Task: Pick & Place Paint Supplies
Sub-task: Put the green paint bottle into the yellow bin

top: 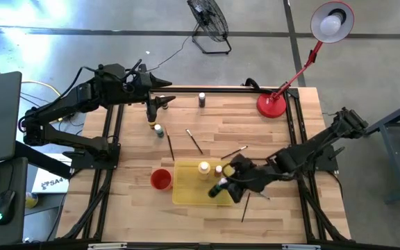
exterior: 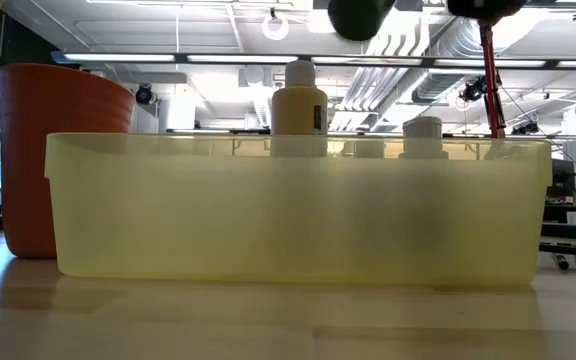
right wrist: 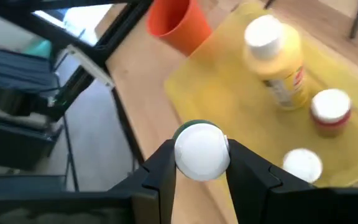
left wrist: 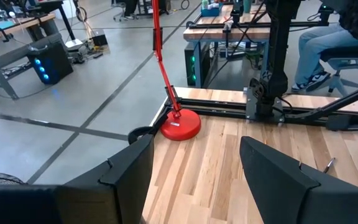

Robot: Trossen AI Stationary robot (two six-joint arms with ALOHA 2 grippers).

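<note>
Right wrist view: right tool point(right wrist: 202, 163) is pinching a small paint bottle point(right wrist: 202, 151) by its white cap, held over the near-right part of the yellow tray point(right wrist: 229, 93). Looks like the placing step. To do it well: lower straight down onto bare tray floor, clear of the bottles already there, keep it upright, release only once the base is seated, then lift out vertically so the fingers don't clip the neighbours.

Held bottle: round white cap; high view shows a greenish body point(top: 217, 187). Already in the tray: a larger yellow bottle point(right wrist: 277, 62) with a white cap, a small brown one point(right wrist: 330, 112), one more white cap point(right wrist: 303, 165) just beside the held one.

Red cup point(top: 160, 179) stands on the table point(top: 214, 132) just left of the tray. Loose brushes point(top: 194, 141) and more bottles point(top: 158, 129) remain farther back. Left tool point(top: 160, 101) hangs spread and empty over the far left.
</note>
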